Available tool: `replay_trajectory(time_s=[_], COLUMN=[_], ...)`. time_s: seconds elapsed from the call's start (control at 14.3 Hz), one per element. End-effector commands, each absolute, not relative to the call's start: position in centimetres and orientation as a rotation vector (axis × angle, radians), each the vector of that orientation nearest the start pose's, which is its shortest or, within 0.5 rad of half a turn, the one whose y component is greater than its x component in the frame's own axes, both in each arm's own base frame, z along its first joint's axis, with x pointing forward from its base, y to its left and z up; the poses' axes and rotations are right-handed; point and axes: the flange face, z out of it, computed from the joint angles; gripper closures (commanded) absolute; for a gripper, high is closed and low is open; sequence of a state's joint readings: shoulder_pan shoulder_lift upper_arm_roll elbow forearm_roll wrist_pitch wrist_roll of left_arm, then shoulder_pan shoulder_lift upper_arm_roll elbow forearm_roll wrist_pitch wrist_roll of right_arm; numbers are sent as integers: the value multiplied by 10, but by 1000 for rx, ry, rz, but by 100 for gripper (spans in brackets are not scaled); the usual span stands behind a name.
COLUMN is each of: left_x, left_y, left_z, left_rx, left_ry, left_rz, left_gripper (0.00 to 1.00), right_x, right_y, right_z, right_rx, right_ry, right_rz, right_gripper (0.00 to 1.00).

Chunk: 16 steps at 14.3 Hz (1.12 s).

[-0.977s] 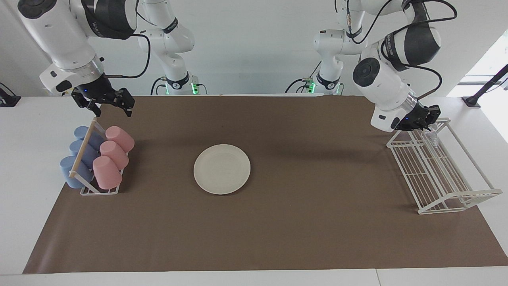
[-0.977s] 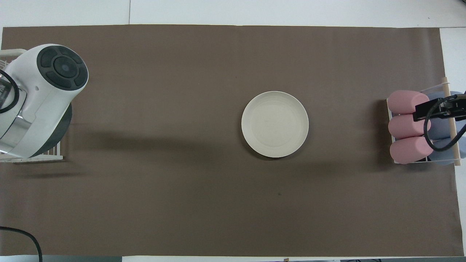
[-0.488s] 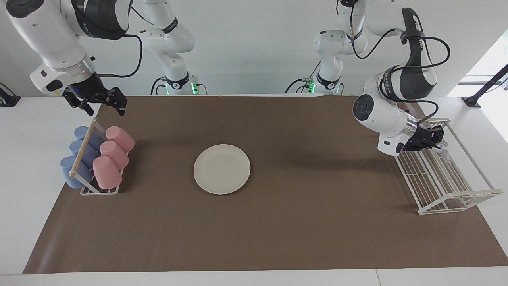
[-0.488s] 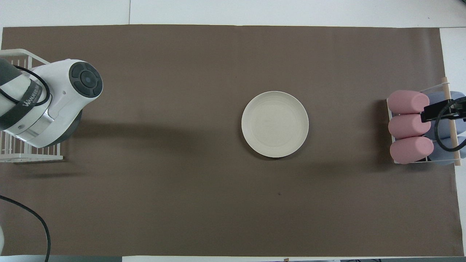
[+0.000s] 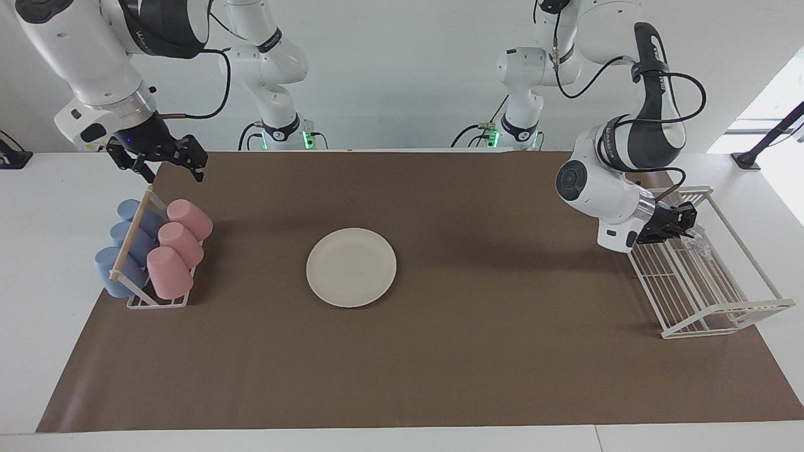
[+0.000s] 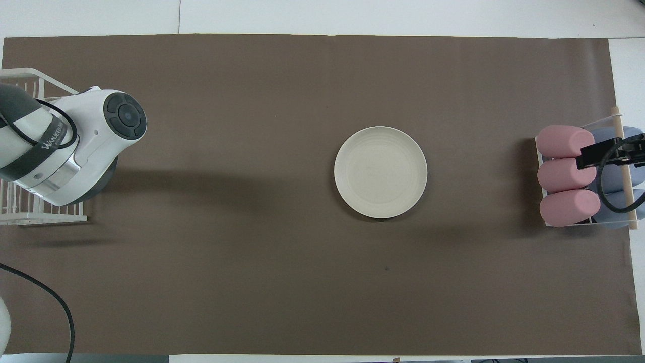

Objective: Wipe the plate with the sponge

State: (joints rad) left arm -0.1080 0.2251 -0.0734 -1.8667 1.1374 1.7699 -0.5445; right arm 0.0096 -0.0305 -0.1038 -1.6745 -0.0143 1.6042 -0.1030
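Note:
The cream-white plate (image 5: 351, 267) lies flat in the middle of the brown mat and also shows in the overhead view (image 6: 380, 172). Nothing is on it. The silvery speckled sponge (image 5: 699, 242) hangs at the tips of my left gripper (image 5: 688, 231), at the top edge of the white wire rack (image 5: 722, 307) at the left arm's end of the table. In the overhead view the left arm's body (image 6: 75, 146) hides that gripper and the sponge. My right gripper (image 5: 173, 166) is open and empty, up in the air over the cup rack's end nearest the robots.
A small rack (image 5: 130, 242) holds three pink cups (image 5: 179, 242) and three blue cups (image 5: 122, 251) lying on their sides at the right arm's end of the table. The brown mat (image 5: 471, 351) covers most of the table.
My left gripper has come down to the top edge of the wire rack, and the sponge has moved down with it. My right gripper has shifted slightly above the cup rack. The plate has not moved.

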Motion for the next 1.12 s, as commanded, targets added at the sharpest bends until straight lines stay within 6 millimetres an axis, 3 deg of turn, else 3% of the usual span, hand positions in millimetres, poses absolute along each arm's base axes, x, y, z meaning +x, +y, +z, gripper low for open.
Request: replay_trajectory(time_s=[0.0,0.07,0.14,0.21,0.28,0.63,0.84,1.05], left_x=[599,598,597,597,597,598,600,609], left_y=[-27,-29,-30,-31,-30,-32,-34,-41], left_z=[414,409,408,408,408,408,411,439], left_rx=[-2073,-2125,-2140,-2150,-2157,-2162,-2194,-2317], left_ry=[74,54,38,29,23,28,2,-88], left_rz=[-160,-153,-152,-150,-147,-152,-152,-165], left_gripper=[100,100,75,59,31,6,0,0], right_x=[538,537,538,538,537,538,539,539], right_y=[-53,-54,-53,-53,-52,-46,-37,-37], right_z=[597,597,598,598,598,600,601,601], right_rx=[-3128,-3127,-3128,-3128,-3128,-3129,-3132,-3131], right_ry=[17,38,36,36,36,24,2,2], right_rz=[66,68,61,64,61,52,45,50], right_gripper=[0,0,0,0,0,0,0,0])
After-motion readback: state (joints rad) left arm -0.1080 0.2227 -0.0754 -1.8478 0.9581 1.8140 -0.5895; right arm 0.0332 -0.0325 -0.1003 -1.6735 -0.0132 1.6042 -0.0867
